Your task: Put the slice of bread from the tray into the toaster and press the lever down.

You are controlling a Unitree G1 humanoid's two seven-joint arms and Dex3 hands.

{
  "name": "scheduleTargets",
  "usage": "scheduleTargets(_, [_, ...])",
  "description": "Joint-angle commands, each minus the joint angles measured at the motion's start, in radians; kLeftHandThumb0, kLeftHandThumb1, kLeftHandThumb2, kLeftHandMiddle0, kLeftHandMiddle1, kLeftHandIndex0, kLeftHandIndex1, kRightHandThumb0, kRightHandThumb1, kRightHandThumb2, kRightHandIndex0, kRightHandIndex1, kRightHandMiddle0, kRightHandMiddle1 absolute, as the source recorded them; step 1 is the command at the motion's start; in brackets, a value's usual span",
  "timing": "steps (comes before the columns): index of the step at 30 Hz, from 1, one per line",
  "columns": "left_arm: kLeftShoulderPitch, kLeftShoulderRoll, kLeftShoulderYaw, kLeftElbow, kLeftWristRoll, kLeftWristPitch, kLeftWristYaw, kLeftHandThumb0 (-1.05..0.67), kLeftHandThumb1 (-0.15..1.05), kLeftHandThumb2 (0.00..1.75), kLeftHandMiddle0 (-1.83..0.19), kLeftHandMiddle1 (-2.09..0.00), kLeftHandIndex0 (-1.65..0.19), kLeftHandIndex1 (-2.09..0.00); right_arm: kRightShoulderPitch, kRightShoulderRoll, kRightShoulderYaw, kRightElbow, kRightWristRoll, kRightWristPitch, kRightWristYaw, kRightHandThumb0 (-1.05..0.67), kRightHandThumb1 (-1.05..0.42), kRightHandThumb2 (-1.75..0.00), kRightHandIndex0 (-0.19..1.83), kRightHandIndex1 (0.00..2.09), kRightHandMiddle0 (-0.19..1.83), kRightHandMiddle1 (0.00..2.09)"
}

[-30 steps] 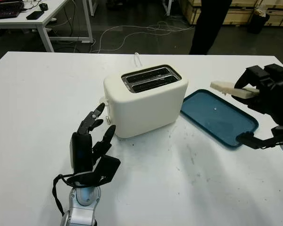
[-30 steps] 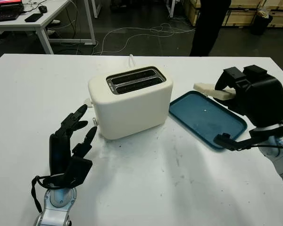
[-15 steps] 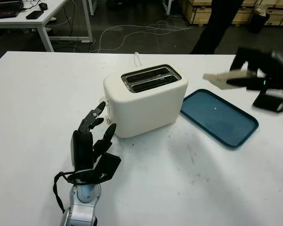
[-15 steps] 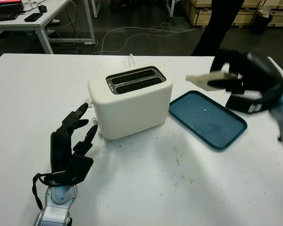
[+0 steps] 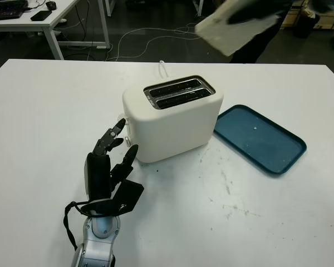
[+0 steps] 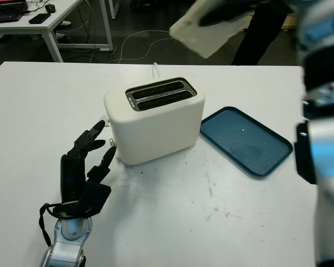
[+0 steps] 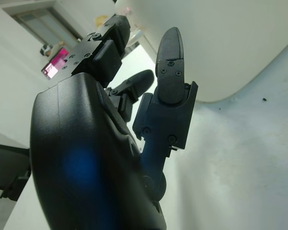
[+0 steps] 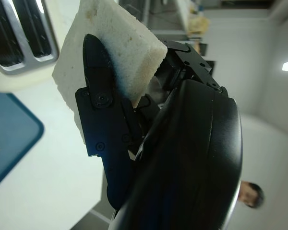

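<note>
The white two-slot toaster (image 5: pixel 172 119) stands mid-table with both slots (image 5: pixel 178 93) facing up. My right hand (image 5: pixel 251 11) is shut on the pale slice of bread (image 5: pixel 234 30), carried tilted, high in the air above and beyond the toaster's right end. In the right wrist view the bread (image 8: pixel 120 45) sits pinched between black fingers (image 8: pixel 103 110), with the toaster slots (image 8: pixel 24 33) below. The blue tray (image 5: pixel 260 139) lies bare to the right of the toaster. My left hand (image 5: pixel 110 158) is open above the table near the toaster's left end, close to its lever (image 5: pixel 121 120).
A white cable (image 5: pixel 163 69) runs off behind the toaster. My right arm (image 6: pixel 323 128) crosses the right side of the scene. A person in dark clothes (image 5: pixel 253 47) stands beyond the table's far edge. Desks (image 5: pixel 44 22) stand at the back left.
My right hand has swung the bread up and to the left, from beside the tray to high above the toaster's far side. The left hand has stayed put.
</note>
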Motion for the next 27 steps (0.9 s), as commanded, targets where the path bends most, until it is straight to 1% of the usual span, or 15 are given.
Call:
scheduleTargets(1, [0.004,-0.001,-0.002,0.005,0.009,-0.025,0.012,-0.48,0.92,0.25,-0.33,-0.98,-0.56,-0.02,-0.038,0.03,0.009,0.036,-0.002,0.005,0.022,-0.38,-0.92,-0.2,0.97,1.75,0.79,1.75])
scheduleTargets(5, [0.01,-0.005,-0.006,0.003,0.011,-0.025,0.015,-0.48,0.92,0.26,-0.32,-0.97,-0.56,-0.01,-0.055,0.077,0.032,0.084,-0.023,-0.009,0.047,-0.49,-0.92,-0.22,1.04,1.75,0.87,1.75])
scheduleTargets(7, [0.012,-0.007,-0.007,0.002,0.012,-0.023,0.016,-0.48,0.92,0.26,-0.32,-0.97,-0.56,-0.01,-0.058,0.092,0.038,0.098,-0.024,-0.018,0.066,-0.51,-0.92,-0.22,1.07,1.75,0.9,1.75])
scheduleTargets(11, [0.017,-0.013,-0.008,0.001,0.008,-0.02,0.018,-0.47,0.92,0.25,-0.33,-0.96,-0.55,-0.01,-0.049,0.114,0.042,0.111,-0.02,-0.041,0.098,-0.52,-0.92,-0.22,1.13,1.75,0.97,1.75])
scheduleTargets(14, [0.018,-0.011,-0.007,-0.003,0.012,-0.015,0.016,-0.48,0.92,0.26,-0.32,-0.96,-0.55,-0.01,-0.046,0.123,0.047,0.125,-0.028,-0.033,0.101,-0.51,-0.92,-0.21,1.14,1.75,0.99,1.75])
scheduleTargets(18, [0.015,-0.013,-0.006,-0.002,0.01,-0.014,0.013,-0.47,0.92,0.26,-0.33,-0.96,-0.55,-0.01,-0.036,0.131,0.046,0.143,-0.024,-0.058,0.108,-0.55,-0.92,-0.19,1.17,1.75,1.0,1.75])
scheduleTargets(24, [0.01,-0.02,-0.004,0.007,0.001,-0.02,0.017,-0.47,0.92,0.25,-0.32,-0.96,-0.55,-0.01,-0.026,0.14,0.056,0.15,-0.043,-0.057,0.078,-0.56,-0.92,-0.18,1.19,1.75,1.03,1.75])
scheduleTargets(27, [0.004,-0.013,-0.004,0.022,0.006,-0.036,0.024,-0.46,0.92,0.25,-0.33,-0.96,-0.56,-0.01,-0.013,0.141,0.055,0.15,-0.043,-0.096,0.06,-0.53,-0.92,-0.22,1.19,1.75,1.03,1.75])
